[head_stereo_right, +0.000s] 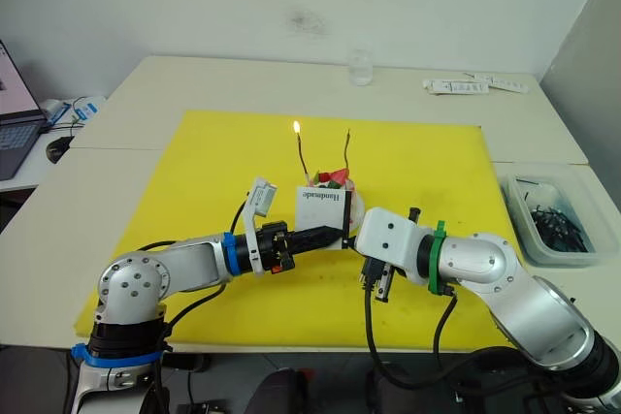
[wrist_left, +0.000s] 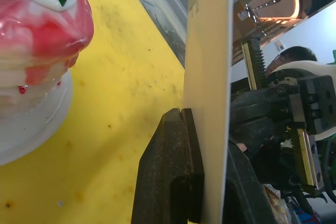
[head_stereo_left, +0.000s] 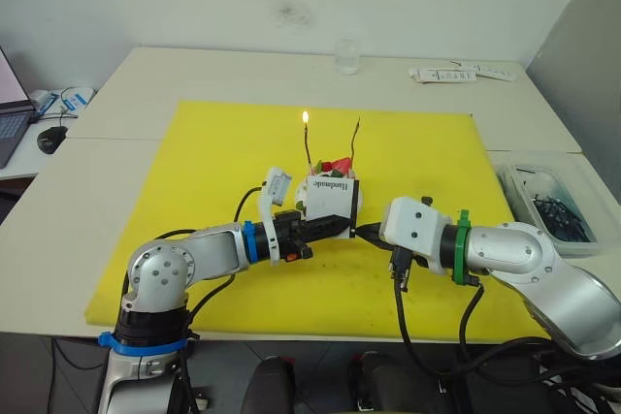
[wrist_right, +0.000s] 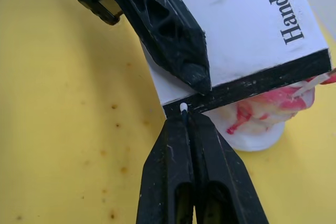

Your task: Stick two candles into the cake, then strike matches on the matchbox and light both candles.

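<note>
The pink-and-white cake (head_stereo_left: 333, 168) sits on its white plate (wrist_left: 31, 129) on the yellow mat. Two candles stand in it: the left candle (head_stereo_left: 308, 147) burns with a small flame, the right candle (head_stereo_left: 355, 145) is unlit. In front of the cake, my left gripper (head_stereo_left: 342, 224) is shut on the white matchbox (head_stereo_left: 330, 197), held upright on edge with its black strip (wrist_right: 252, 83) facing my right gripper (wrist_right: 185, 116). The right gripper is shut on a match; the match's pale tip (wrist_right: 184, 107) touches the strip.
The yellow mat (head_stereo_left: 194, 191) covers the table's middle. A drinking glass (head_stereo_left: 347, 55) and white remotes (head_stereo_left: 442, 75) lie at the back. A clear bin (head_stereo_left: 551, 208) of dark items stands at the right. A laptop (head_stereo_left: 10, 113) and a mouse (head_stereo_left: 50, 139) are at the far left.
</note>
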Action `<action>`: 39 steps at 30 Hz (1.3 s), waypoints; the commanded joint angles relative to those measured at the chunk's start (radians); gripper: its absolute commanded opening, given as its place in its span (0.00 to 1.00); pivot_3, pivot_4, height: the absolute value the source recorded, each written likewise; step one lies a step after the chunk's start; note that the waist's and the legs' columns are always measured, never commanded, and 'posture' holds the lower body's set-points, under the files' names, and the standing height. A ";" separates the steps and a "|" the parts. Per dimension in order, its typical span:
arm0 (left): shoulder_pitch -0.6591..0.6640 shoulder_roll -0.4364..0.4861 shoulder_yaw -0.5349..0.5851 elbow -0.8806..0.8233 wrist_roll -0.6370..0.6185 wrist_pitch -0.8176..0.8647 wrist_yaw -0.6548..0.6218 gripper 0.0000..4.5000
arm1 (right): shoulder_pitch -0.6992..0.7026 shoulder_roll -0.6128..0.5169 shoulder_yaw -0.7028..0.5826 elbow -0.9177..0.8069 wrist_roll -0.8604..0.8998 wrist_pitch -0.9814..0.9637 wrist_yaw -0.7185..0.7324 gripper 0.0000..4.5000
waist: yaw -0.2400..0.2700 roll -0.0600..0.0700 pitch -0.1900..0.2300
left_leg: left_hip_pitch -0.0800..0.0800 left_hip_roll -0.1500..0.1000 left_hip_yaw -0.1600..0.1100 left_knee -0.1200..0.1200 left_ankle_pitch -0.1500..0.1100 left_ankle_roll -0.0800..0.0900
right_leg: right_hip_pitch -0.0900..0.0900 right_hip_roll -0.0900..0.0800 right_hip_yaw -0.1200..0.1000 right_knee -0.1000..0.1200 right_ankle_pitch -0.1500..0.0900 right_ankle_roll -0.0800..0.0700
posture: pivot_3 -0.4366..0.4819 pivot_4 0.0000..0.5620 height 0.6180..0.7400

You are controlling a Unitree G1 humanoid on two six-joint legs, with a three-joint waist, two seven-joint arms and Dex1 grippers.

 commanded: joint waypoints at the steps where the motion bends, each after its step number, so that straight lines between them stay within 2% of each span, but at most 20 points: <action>1: -0.005 -0.012 0.003 -0.029 -0.047 -0.002 -0.009 0.00 | -0.028 0.006 0.010 0.021 -0.037 -0.034 -0.001 0.00 | 0.000 0.000 0.000 | 0.000 0.000 0.000 0.000 0.000 0.000 | 0.000 0.000 0.000 0.000 0.000 0.000 | 0.48 0.27 1.00; 8: 0.005 -0.038 0.001 -0.044 -0.093 0.007 0.011 0.00 | -0.063 0.016 0.079 0.084 -0.081 -0.097 0.036 0.00 | 0.000 0.000 0.000 | 0.000 0.000 0.000 0.000 0.000 0.000 | 0.000 0.000 0.000 0.000 0.000 0.000 | 0.48 0.27 1.00; 13: -0.104 -0.075 0.017 -0.075 -0.247 -0.024 0.095 0.00 | -0.092 0.015 0.224 0.162 -0.153 -0.221 0.163 0.00 | 0.002 -0.001 0.000 | 0.000 0.000 0.000 0.000 0.000 0.000 | 0.000 0.000 0.000 0.000 0.000 0.000 | 0.48 0.27 1.00; 16: -0.212 0.009 0.071 -0.053 -0.282 -0.035 0.095 0.00 | -0.074 -0.021 0.200 0.137 -0.142 -0.251 0.223 0.00 | 0.018 -0.003 0.002 | -0.002 0.000 -0.002 0.001 0.000 0.000 | 0.000 0.000 -0.003 0.000 0.000 0.000 | 0.48 0.27 1.00; 19: -0.233 0.126 0.098 -0.038 -0.277 -0.024 0.059 0.00 | -0.052 -0.049 0.130 0.114 -0.109 -0.237 0.245 0.00 | 0.009 -0.001 0.001 | 0.000 0.000 0.002 0.000 0.000 0.000 | 0.000 0.000 0.002 0.000 0.000 0.000 | 0.48 0.27 1.00; 24: -0.174 0.246 0.098 -0.062 -0.269 -0.019 -0.007 0.00 | -0.023 -0.066 0.039 0.085 -0.076 -0.200 0.247 0.00 | 0.006 -0.001 0.002 | 0.000 0.001 0.000 -0.001 0.000 0.000 | 0.000 0.000 -0.001 0.000 0.000 0.000 | 0.48 0.27 1.00; 30: 0.009 0.366 0.106 -0.085 -0.264 0.013 -0.135 0.00 | -0.066 -0.059 -0.093 0.073 -0.046 -0.115 0.202 0.00 | 0.003 0.000 0.002 | 0.001 0.002 0.000 0.000 0.000 0.000 | 0.000 -0.001 0.000 0.000 0.000 0.000 | 0.48 0.27 1.00; 34: 0.109 0.370 0.071 -0.090 -0.191 -0.008 -0.182 0.00 | -0.146 -0.033 -0.120 0.119 -0.086 -0.115 0.148 0.00 | 0.003 0.000 0.002 | 0.001 0.001 0.000 0.000 0.000 0.000 | 0.000 -0.002 0.000 0.000 0.000 0.000 | 0.48 0.27 1.00; 39: 0.134 0.339 0.028 -0.108 -0.150 -0.026 -0.205 0.00 | -0.241 0.008 -0.102 0.200 -0.169 -0.173 0.075 0.00 | 0.006 0.000 0.002 | 0.000 0.001 0.001 0.000 0.000 0.000 | -0.001 -0.003 0.000 0.000 0.000 -0.001 | 0.48 0.27 1.00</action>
